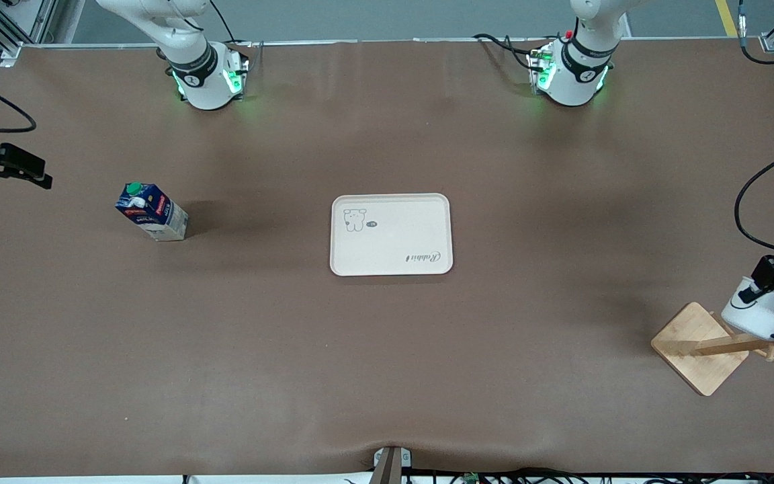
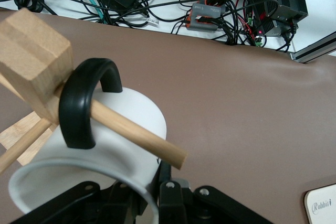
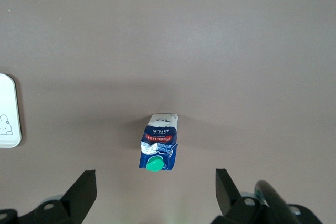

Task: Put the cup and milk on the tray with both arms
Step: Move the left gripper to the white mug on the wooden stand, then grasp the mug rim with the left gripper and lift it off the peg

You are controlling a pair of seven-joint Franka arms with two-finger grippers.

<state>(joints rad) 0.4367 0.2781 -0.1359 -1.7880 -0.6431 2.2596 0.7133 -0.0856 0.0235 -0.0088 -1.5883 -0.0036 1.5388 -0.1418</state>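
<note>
The white cup (image 1: pixel 756 316) hangs by its black handle (image 2: pixel 79 103) on a peg (image 2: pixel 136 132) of the wooden rack, at the left arm's end of the table. My left gripper (image 1: pixel 754 293) is shut on the cup (image 2: pixel 121 124), its fingers (image 2: pixel 169 182) pinching the rim's wall. The dark blue milk (image 1: pixel 152 212) with a green cap stands upright toward the right arm's end. My right gripper (image 1: pixel 36 176) hovers open over the table beside it, and the milk (image 3: pixel 159 148) shows between its spread fingers (image 3: pixel 84 192). The cream tray (image 1: pixel 394 228) lies mid-table with nothing on it.
The rack's square wooden base (image 1: pixel 696 346) and its pegs sit under and around the cup. Cables and black boxes (image 2: pixel 210 9) lie off the table's edge near the rack. A tray corner (image 2: pixel 321 205) shows in the left wrist view, and the tray's edge (image 3: pixel 8 114) in the right.
</note>
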